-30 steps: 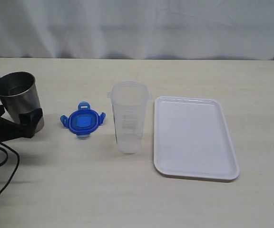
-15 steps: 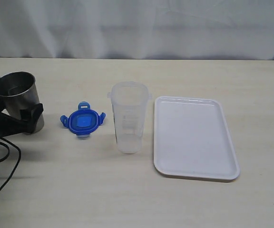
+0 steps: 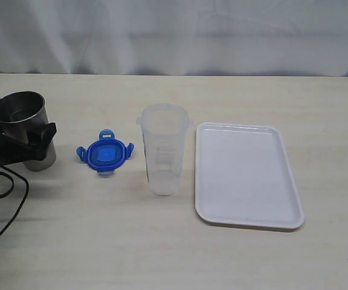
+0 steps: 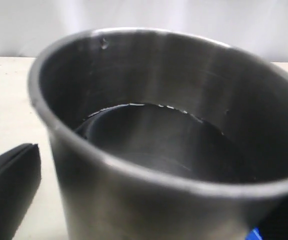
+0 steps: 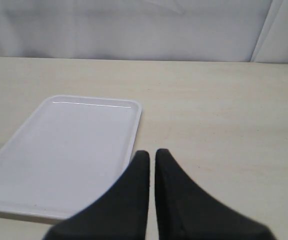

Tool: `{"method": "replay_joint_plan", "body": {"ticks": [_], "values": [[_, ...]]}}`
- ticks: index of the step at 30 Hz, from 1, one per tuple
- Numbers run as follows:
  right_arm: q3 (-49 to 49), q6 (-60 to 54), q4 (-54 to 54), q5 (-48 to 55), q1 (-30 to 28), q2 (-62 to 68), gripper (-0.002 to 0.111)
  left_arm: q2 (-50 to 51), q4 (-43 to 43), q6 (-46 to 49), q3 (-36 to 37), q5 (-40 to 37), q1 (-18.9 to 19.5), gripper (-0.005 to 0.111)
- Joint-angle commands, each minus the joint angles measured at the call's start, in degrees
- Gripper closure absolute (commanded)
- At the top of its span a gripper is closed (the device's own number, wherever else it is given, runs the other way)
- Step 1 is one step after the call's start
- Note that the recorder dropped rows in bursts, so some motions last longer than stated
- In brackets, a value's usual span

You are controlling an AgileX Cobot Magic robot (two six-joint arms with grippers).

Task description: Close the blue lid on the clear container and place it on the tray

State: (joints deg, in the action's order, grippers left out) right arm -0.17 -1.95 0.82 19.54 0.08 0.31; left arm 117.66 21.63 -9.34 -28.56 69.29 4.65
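Observation:
The blue lid (image 3: 104, 154) lies flat on the table, left of the clear container (image 3: 164, 148), which stands upright and uncovered. The white tray (image 3: 246, 175) lies right of the container with nothing on it; the right wrist view shows it too, tray (image 5: 64, 150). My left gripper (image 3: 32, 134) is open at the far left, its jaws straddling a grey steel cup (image 3: 20, 124). In the left wrist view the cup (image 4: 154, 150) fills the frame and one black finger (image 4: 9, 192) shows beside it. My right gripper (image 5: 152, 152) is shut on nothing, high over the table beside the tray's corner.
A black cable (image 3: 5, 211) trails over the table below the left arm. A white curtain (image 3: 174, 36) hangs behind the table's far edge. A sliver of the blue lid (image 4: 254, 234) peeks past the cup in the left wrist view.
My left gripper has slid up along the steel cup's side and a little to the right. The cup, lid, container and tray have stayed put.

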Motion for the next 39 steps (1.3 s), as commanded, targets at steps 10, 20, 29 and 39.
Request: {"method": "replay_joint_plan", "body": {"ticks": [10,20,29,39], "values": [[0.2,0.3,0.2,0.1,0.0,-0.3,0.104,0.2,0.3,-0.5,-0.3,0.7,-0.1,0.002],[0.2,0.3,0.2,0.1,0.0,-0.3,0.104,0.2,1.7,-0.5,-0.3,0.7,-0.1,0.002],[0.2,0.3,0.2,0.1,0.0,-0.3,0.104,0.2,1.3,-0.5,-0.3,0.7,-0.1,0.002],[0.2,0.3,0.2,0.1,0.0,-0.3,0.104,0.1,1.2,-0.5,-0.3,0.7,-0.1,0.002]]}}
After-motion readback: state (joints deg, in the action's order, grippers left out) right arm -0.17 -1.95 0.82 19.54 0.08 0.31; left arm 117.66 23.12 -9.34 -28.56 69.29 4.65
